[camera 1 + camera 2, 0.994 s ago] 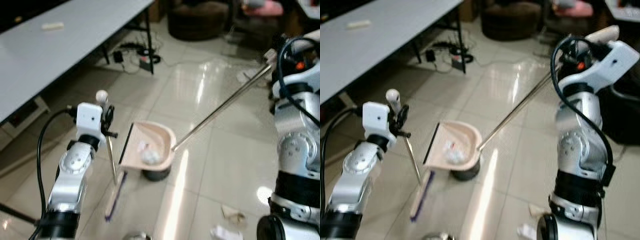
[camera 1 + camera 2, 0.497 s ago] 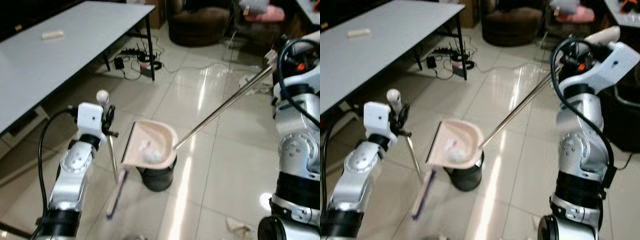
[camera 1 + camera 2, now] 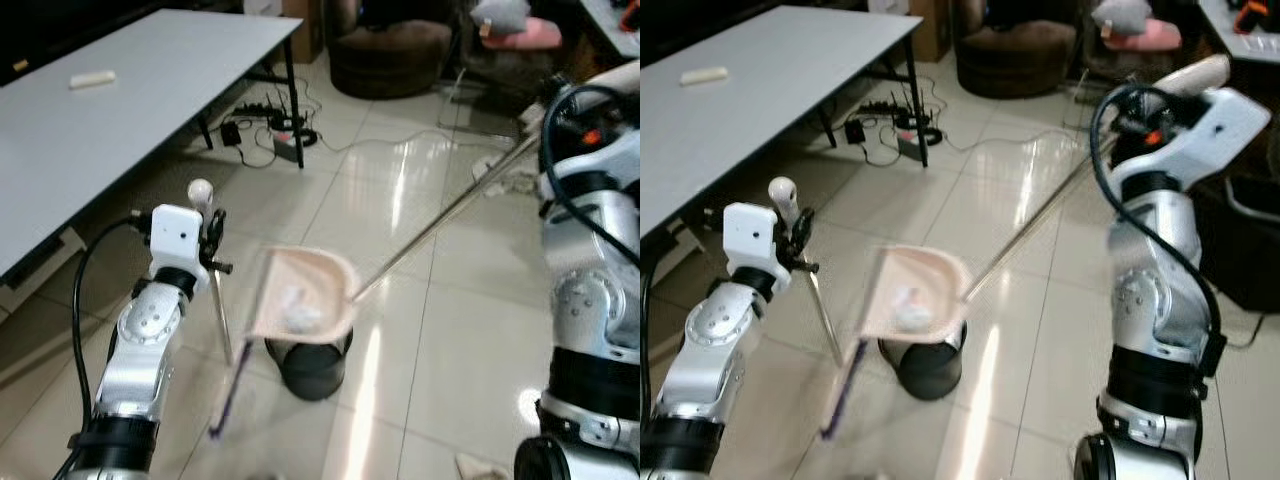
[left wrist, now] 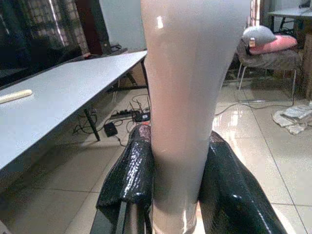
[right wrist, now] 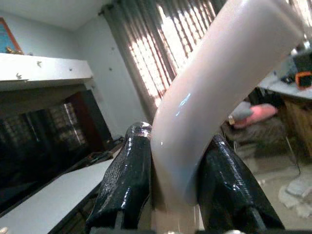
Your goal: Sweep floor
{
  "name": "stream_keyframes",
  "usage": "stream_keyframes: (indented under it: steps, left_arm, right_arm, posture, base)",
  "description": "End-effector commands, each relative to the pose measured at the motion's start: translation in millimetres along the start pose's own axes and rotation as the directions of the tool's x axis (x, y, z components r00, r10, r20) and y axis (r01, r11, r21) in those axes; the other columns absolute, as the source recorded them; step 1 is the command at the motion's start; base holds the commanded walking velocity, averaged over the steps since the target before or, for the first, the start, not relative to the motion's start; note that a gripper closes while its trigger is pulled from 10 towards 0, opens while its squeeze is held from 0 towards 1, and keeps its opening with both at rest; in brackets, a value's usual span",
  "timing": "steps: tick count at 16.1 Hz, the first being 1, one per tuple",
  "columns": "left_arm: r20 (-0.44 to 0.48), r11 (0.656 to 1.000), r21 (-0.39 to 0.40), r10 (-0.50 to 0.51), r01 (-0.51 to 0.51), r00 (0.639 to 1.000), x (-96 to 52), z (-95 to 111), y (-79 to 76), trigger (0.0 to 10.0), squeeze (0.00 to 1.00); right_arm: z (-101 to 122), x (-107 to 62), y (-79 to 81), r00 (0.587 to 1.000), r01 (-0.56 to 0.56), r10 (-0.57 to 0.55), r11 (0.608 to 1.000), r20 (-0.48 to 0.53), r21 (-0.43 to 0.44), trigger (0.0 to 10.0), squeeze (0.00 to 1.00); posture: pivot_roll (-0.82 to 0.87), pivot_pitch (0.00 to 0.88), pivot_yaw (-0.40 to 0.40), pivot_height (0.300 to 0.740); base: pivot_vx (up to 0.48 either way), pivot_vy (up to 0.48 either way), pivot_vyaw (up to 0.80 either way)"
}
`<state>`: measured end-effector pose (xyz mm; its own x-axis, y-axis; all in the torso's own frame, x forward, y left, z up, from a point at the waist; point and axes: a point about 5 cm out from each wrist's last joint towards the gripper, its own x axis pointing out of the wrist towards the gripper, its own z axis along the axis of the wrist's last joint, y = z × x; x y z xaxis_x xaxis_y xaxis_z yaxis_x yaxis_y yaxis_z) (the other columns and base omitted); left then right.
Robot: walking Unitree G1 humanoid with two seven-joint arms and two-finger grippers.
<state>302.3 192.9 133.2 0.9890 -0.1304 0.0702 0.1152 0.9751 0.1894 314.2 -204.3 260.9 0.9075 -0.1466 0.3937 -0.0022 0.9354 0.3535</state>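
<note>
left arm bent, raised, left claw [image 4: 175,195] clamped | right arm raised high, right claw [image 5: 170,190] clamped

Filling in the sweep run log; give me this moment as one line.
phase: emptying | right gripper: shut on dustpan handle | dustpan: holding debris, above black bin | left gripper: shut on broom handle
</note>
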Motion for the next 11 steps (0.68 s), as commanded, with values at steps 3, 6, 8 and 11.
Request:
stream_keyframes:
  steps: [3, 6, 8, 11]
  left_arm:
    - [0.029, 0.999, 0.046, 0.015, -0.016, 0.999, -0.6, 8.1, 9.8, 10.0, 0.0]
    - [0.003, 0.999, 0.036, -0.009, 0.009, 1.0, -3.9, 4.1, 8.3, 10.0, 0.0]
    - [0.002, 0.999, 0.043, -0.005, 0.005, 1.0, -6.8, 2.5, 9.2, 10.0, 0.0]
    - [0.001, 0.998, 0.058, -0.008, 0.008, 1.0, -6.2, 3.1, 8.1, 10.0, 0.0]
  right_arm:
    - [3.3, 2.9, 14.2, 0.998, -0.041, 0.039, 0.998, 0.047, 0.044, 10.0, 0.0]
    - [0.3, 3.3, 14.2, 0.998, -0.036, 0.034, 0.999, 0.05, 0.032, 10.0, 0.0]
    - [-0.6, 1.4, 14.5, 0.997, -0.043, 0.042, 0.999, 0.062, 0.018, 10.0, 0.0]
    - [-2.9, 1.2, 10.7, 0.997, -0.045, 0.045, 0.999, 0.06, 0.002, 10.0, 0.0]
  posture:
    - [0.04, 0.025, 0.06, 0.74]
    - [0.05, 0.026, 0.063, 0.74]
    - [0.05, 0.02, 0.063, 0.74]
    - [0.06, 0.028, 0.06, 0.74]
  base:
    - [0.389, 0.0, 0.0]
    - [0.246, 0.0, 0.0]
    - [0.0, 0.0, 0.0]
    - [0.0, 0.0, 0.0]
